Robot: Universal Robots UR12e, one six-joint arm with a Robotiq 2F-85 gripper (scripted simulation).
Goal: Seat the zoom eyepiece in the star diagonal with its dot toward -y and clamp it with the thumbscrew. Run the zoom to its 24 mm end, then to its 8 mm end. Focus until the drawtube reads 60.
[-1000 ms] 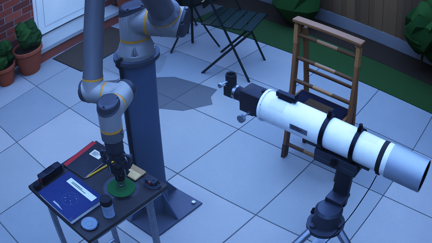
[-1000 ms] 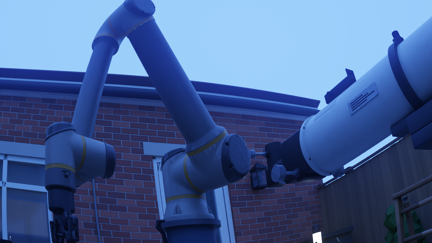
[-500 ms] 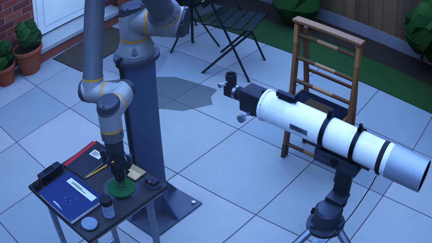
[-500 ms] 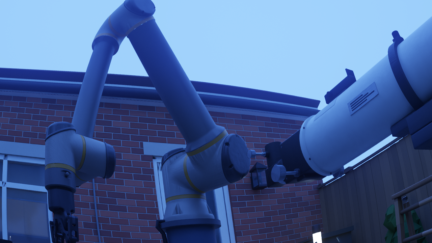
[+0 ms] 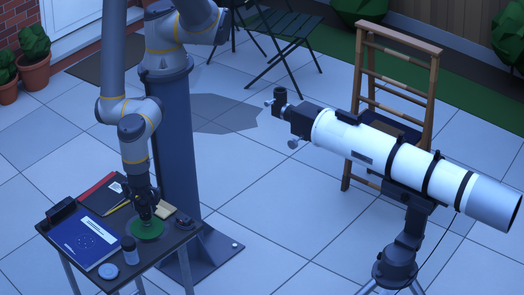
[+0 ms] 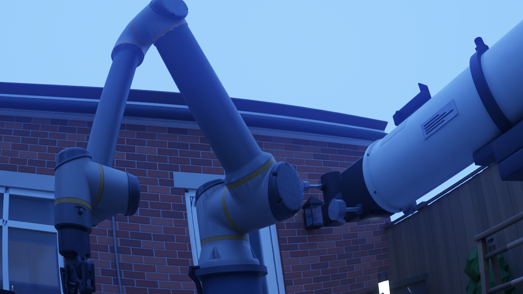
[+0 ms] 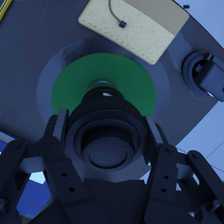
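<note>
The black zoom eyepiece [image 7: 107,127] stands upright on a green round pad [image 5: 147,227] on the small side table, and I grip it by its wide upper body with my gripper [image 7: 107,127] closed around it from above. Its narrow barrel [image 7: 99,85] rests on the pad. Across the patio, the star diagonal [image 5: 280,98] sits at the rear of the white telescope [image 5: 410,165], its socket open upward. The thumbscrew [image 5: 269,102] sticks out of the diagonal's left side. A focus knob [image 5: 293,142] hangs below the focuser.
The robot's blue pedestal [image 5: 176,146] rises right behind the table. On the table lie a beige cloth [image 7: 135,28], a blue book [image 5: 83,237], a red-edged notebook [image 5: 104,192], a vial [image 5: 129,250] and a cap [image 7: 203,73]. A wooden chair [image 5: 392,95] stands behind the telescope.
</note>
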